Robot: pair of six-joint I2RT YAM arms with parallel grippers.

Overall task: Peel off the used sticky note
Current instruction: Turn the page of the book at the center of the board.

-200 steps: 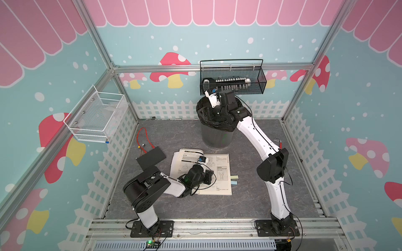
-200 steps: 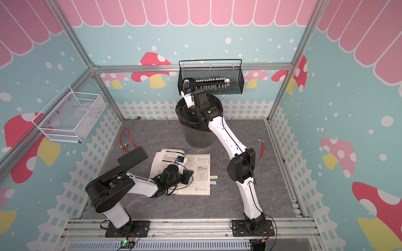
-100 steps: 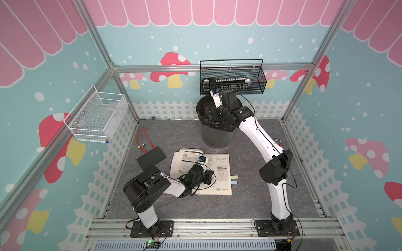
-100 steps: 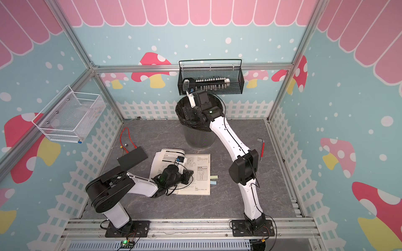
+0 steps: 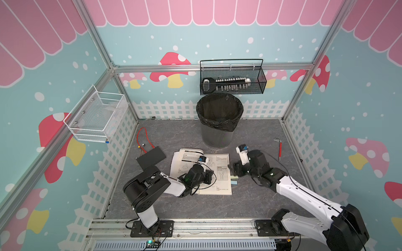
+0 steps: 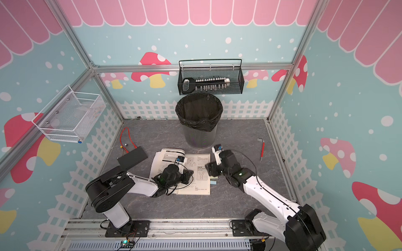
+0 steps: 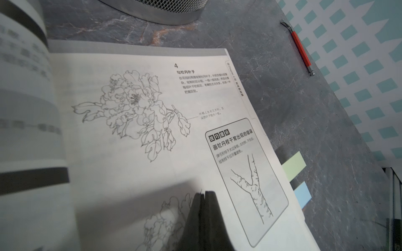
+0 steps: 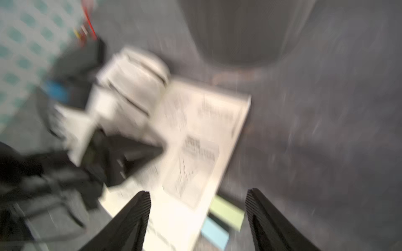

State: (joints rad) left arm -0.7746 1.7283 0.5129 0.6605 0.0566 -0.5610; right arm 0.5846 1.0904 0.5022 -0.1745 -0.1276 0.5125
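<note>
While the left gripper (image 7: 204, 193) sits shut, tips pressed on the right-hand page of the open book (image 5: 221, 160), the right gripper (image 8: 196, 195) hovers over the book's right edge. Its jaws are spread wide, with nothing held. The right wrist view is smeared, so fine detail is unreadable there.

Edges / room:
- Book's right edge runs far to near. Bare grey table (image 5: 250, 202) lies right of it, out to the red-handled hex key (image 5: 280, 150) near the right fence.
- Trash bin (image 5: 217, 137) stands just far of the book, with a narrow strip of table between them.
- Black box (image 5: 151, 157) lies left of the book, near the left fence.
- Near of the book the table is bare up to the metal rail (image 5: 195, 226). The right arm reaches in from the near right corner.

Task thing:
- Two sticky notes project past the book's right edge, beside the boxed branch drawing.
- Green sticky note (image 7: 293, 166) is on the far side and blue sticky note (image 7: 302, 196) on the near side, just beside each other with a dark gap between.
- Both are narrow pale strips lying flat on the table, inner ends hidden under the top page.
- Cannot tell which one is the used note.
- In the right wrist view both show between the spread fingers (image 8: 141, 206).
</note>
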